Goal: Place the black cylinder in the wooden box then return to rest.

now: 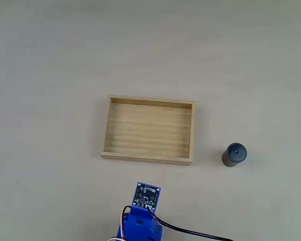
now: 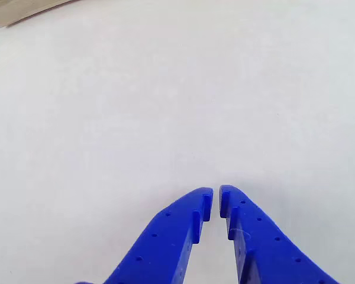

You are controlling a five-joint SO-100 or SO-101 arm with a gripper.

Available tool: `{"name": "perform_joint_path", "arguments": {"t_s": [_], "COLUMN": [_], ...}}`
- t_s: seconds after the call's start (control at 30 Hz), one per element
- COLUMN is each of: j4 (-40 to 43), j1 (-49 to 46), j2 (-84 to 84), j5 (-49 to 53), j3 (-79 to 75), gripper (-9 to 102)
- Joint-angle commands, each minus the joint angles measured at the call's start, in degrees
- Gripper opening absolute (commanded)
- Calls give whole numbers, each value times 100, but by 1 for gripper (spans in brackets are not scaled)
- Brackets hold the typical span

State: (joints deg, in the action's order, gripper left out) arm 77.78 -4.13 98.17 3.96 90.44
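Note:
The wooden box (image 1: 146, 158), a shallow light-wood tray, lies empty in the middle of the table in the fixed view. To its right, apart from it, the small black cylinder (image 1: 234, 154) stands upright on the table. The blue arm (image 1: 143, 221) with a small circuit board on top sits at the bottom edge, below the box. In the other view my blue gripper (image 2: 216, 198) hangs over bare table, its tips almost touching with nothing between them. A corner of the wooden box (image 2: 18, 10) shows at the top left there.
A black cable (image 1: 190, 232) runs from the arm to the right along the bottom edge. The pale table (image 1: 50, 60) stretches wide around the box on every side.

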Motion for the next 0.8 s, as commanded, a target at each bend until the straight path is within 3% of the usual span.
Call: {"name": "perform_joint_path", "arguments": {"t_s": [0.0, 0.47, 0.77], "j4": [18, -88, -1178], "j1": [35, -62, -914], "j2": [62, 53, -712], "j5": [35, 35, -439], "j3": [176, 176, -562], "gripper": [0, 0, 0]}}
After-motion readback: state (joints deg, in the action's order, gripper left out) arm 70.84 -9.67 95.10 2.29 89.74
